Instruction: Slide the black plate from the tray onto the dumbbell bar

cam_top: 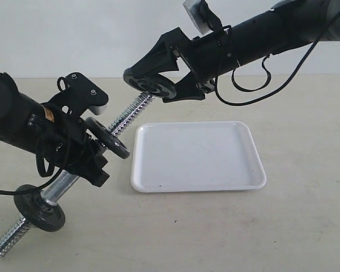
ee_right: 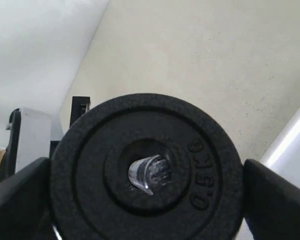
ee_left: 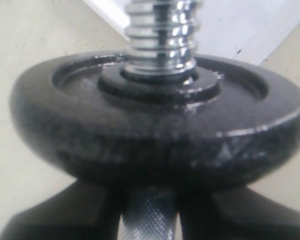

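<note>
Risk, we judge: dumbbell bar (cam_top: 130, 113) tip sits off-centre in hole, so hub may snag on coarse thread and plate may cock or jam. Hard push may twist bar in left gripper (ee_left: 149, 220), whose jaws clamp knurled middle. We see right gripper (ee_right: 147, 200) jaws clamped across rim of black plate (cam_top: 157, 86), held in air at bar's threaded end, clear of tray (cam_top: 255, 184). Plate: dull black, raised hub, "0.5 KG" cast in.
</note>
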Tool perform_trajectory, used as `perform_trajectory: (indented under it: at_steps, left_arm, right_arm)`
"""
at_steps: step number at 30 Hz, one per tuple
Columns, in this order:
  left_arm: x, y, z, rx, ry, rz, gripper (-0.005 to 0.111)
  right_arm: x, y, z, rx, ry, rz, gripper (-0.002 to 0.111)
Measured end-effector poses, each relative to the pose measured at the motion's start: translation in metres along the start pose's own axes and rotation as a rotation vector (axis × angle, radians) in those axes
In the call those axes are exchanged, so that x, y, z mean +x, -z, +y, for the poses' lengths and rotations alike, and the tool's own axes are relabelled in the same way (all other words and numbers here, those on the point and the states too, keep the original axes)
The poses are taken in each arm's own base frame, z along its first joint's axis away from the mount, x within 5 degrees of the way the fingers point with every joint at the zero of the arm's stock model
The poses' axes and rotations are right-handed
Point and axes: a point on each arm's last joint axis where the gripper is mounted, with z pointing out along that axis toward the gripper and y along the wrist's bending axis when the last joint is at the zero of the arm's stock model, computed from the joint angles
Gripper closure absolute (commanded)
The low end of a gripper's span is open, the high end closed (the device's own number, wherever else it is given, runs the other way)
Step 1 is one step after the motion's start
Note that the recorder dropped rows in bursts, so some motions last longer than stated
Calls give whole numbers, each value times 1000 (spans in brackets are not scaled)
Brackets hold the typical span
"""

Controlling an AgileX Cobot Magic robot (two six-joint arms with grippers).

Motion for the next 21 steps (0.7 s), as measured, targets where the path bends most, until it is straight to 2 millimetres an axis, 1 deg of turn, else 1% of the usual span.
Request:
perform_trajectory:
  at_steps: [2, 6, 12, 21]
  left_arm:
    - [0, 0, 0, -1, 2, 0, 102]
    - [0, 0, 0, -3, 1, 2, 102]
    - [0, 0, 2, -21, 17, 5, 102]
    - [1, 1, 11, -116, 86, 3, 102]
  right_arm:
    - [-2, 1, -3, 24, -1, -25, 108]
    - [-5, 13, -10, 40, -15, -50, 108]
    - [-5, 13, -11, 41, -14, -49, 108]
    - [-5, 13, -11, 44, -14, -52, 108]
